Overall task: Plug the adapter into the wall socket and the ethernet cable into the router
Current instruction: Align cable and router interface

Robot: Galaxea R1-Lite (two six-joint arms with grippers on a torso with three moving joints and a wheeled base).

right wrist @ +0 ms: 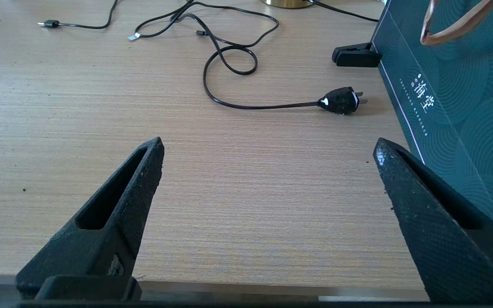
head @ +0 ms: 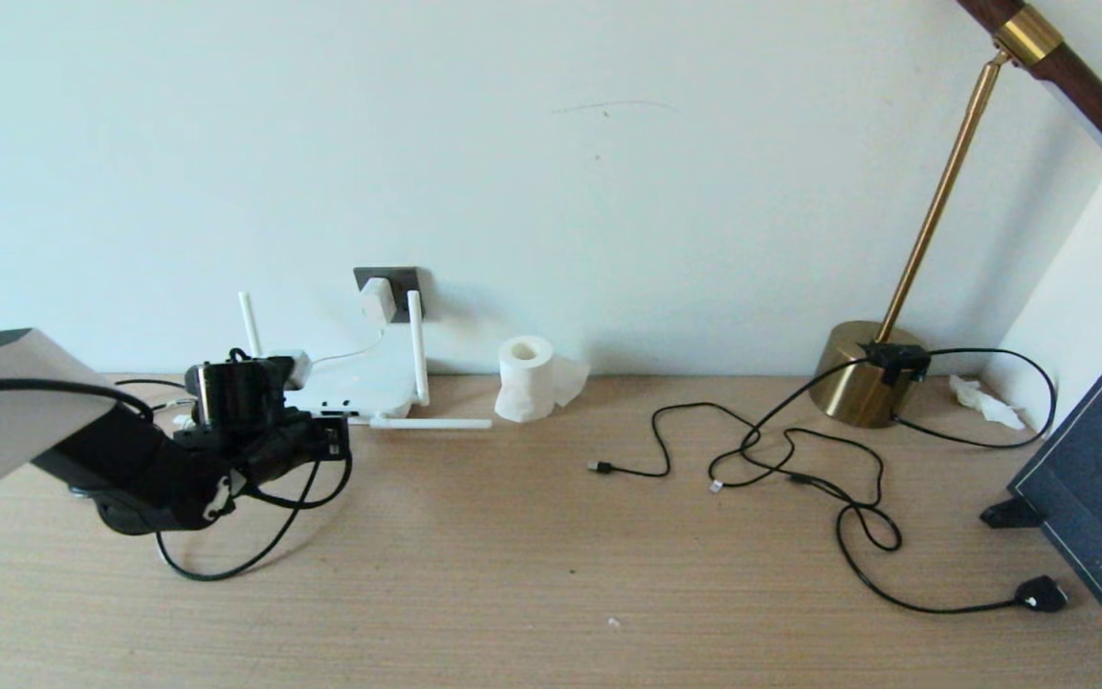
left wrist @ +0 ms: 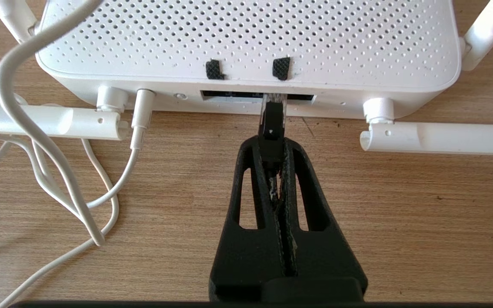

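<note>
Left tool (left wrist: 272,141): I have it clenched on the ethernet cable (left wrist: 271,124) at the black boot, clear tip touching the router (left wrist: 246,42) port.
Handling: light, stiff plug, fragile clip; I judge the boot the right hold.
Adapter (head: 377,299): sits in wall socket (head: 405,282).
Right tool (right wrist: 268,171): released, above the worktop (right wrist: 246,192).

Home desk: brass lamp (head: 871,383), tissue roll (head: 527,378), router (head: 360,388), wall socket (head: 396,284).
</note>
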